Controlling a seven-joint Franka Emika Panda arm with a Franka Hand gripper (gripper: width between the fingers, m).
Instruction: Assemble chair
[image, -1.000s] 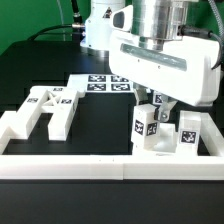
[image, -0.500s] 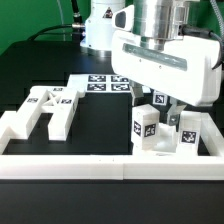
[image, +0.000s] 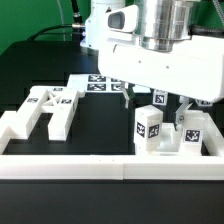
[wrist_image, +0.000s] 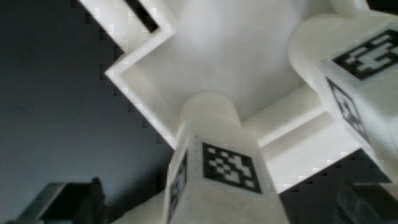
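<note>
Hand (image: 160, 106) open astride upright chair post (image: 148, 128)

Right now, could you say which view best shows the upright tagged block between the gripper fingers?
The exterior view: the upright block stands whole, tags on two faces. The wrist view crops it to two close tagged faces.

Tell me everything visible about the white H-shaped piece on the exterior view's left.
The H-shaped piece is matte white plastic by its look: two chunky bars joined by a crosspiece, with square black-and-white tags on its upper faces. It lies flat on the black table, on the exterior view's left. Its near ends come close to the border wall; whether they touch cannot be told.
</note>
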